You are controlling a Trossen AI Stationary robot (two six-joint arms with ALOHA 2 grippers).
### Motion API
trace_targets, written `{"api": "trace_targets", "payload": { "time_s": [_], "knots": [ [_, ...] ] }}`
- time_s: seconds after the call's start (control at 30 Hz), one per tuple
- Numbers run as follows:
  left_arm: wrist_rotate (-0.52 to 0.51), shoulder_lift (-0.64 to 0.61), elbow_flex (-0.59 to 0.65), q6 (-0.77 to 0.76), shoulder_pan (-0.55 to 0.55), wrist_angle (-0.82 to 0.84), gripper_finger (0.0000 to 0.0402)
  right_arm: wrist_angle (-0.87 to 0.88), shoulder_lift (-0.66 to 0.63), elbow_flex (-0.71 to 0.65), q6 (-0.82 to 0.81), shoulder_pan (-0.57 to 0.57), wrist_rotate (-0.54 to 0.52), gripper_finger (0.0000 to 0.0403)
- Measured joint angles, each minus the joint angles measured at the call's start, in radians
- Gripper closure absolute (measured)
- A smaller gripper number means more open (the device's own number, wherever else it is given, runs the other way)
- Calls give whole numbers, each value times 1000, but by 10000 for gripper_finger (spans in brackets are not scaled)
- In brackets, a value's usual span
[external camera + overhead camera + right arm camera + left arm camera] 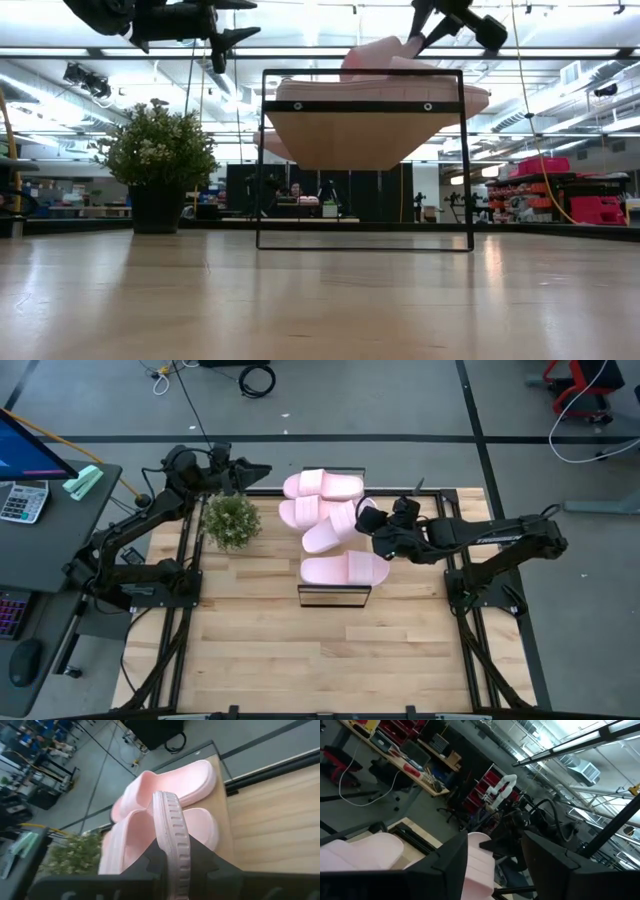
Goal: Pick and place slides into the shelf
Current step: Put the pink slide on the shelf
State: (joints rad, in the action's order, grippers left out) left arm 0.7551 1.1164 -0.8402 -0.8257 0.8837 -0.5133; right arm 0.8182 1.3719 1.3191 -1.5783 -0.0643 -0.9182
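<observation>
Four pink slides [330, 525] lie piled on the shelf [334, 596], which stands at the middle of the bench [250, 650]. The right pincer [372, 526], at the pile's right side, is clamped on the edge of one slide [170, 840], holding it on its side. The left pincer [262, 470] hovers with fingers spread, empty, above the potted plant [231, 520] at the far left.
</observation>
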Motion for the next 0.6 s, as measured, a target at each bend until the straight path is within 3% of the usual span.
{"api": "trace_targets", "payload": {
  "time_s": [0.6],
  "knots": [
    [-33,0,0,3,0,-9,214,141,3,0,-74,1,83,359]
  ]
}}
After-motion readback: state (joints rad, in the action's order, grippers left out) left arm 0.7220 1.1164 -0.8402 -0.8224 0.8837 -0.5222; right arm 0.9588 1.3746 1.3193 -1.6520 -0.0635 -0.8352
